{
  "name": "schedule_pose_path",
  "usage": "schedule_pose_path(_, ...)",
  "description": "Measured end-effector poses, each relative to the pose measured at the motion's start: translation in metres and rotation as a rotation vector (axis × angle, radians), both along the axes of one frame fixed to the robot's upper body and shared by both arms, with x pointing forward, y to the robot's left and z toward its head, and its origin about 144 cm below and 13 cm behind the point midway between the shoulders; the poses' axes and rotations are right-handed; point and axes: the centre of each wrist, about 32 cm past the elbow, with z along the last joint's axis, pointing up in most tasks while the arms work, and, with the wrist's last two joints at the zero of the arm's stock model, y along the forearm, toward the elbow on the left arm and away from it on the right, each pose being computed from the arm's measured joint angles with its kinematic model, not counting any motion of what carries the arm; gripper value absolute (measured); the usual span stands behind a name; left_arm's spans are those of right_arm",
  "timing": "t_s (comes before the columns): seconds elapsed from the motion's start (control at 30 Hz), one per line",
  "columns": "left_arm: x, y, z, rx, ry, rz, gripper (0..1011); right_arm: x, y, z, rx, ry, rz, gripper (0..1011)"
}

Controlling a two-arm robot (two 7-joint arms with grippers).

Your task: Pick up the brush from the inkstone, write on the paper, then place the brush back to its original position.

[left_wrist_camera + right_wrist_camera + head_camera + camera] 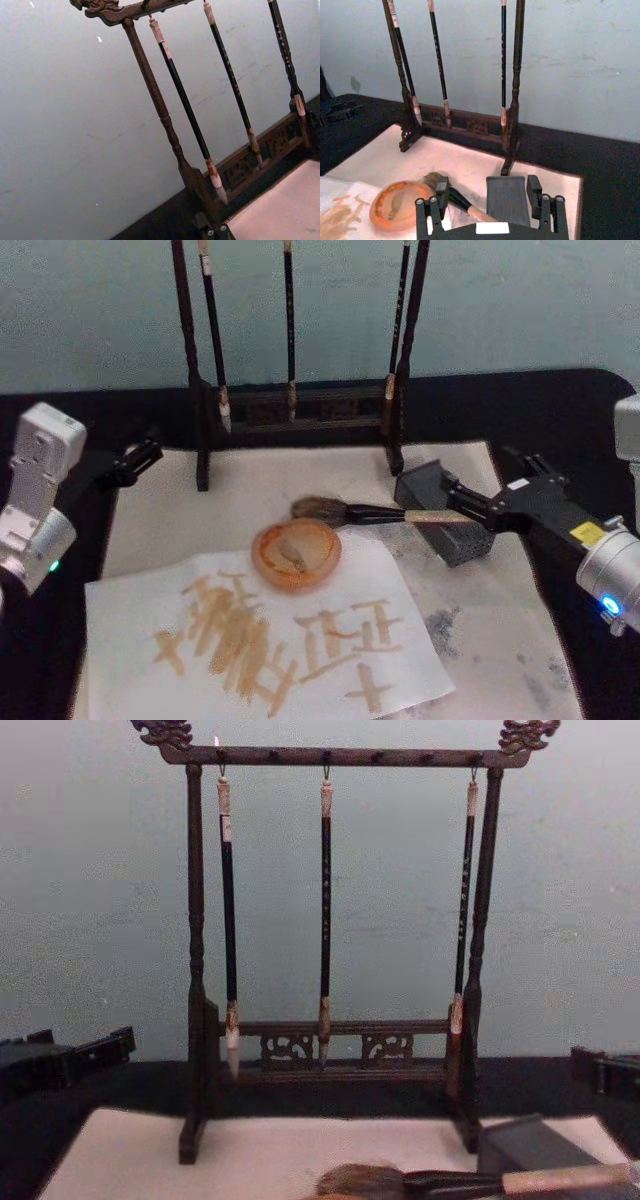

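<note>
Rack [290,410] with three hung brushes stands behind brush [370,511], whose handle rests on inkstone [440,512]; orange dish [296,554] sits on paper [260,640]. Right gripper [468,506] at the handle end, fingers spread, unclenched. Left gripper [140,458] idle at the left, closure unclear.

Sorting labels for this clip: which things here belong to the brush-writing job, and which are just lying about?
Job: brush, resting on the inkstone; paper with strokes; right gripper, jaws open.
Lying about: wooden brush rack with three hanging thin brushes; orange dish; left gripper.

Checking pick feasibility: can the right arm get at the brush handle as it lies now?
Probably yes. The right gripper is open, just short of the brush, whose pale handle end lies on the inkstone pointing toward it. Nothing lies between them; the orange dish sits by the bristles.
</note>
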Motion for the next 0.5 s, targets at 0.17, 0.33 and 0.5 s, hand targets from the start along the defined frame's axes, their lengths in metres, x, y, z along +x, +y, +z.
schedule_pose_path(0.17, 0.000, 0.000, 0.000, 0.000, 0.000, 0.000, 1002, -0.002, -0.001, 0.001, -0.009, -0.017, -0.003, 1001)
schedule_pose_path(0.33, 0.000, 0.000, 0.000, 0.000, 0.000, 0.000, 1002, -0.006, -0.002, 0.005, -0.013, -0.044, 0.002, 1001)
schedule_pose_path(0.5, 0.000, 0.000, 0.000, 0.000, 0.000, 0.000, 1002, -0.013, -0.001, 0.010, -0.034, -0.083, 0.019, 1001)
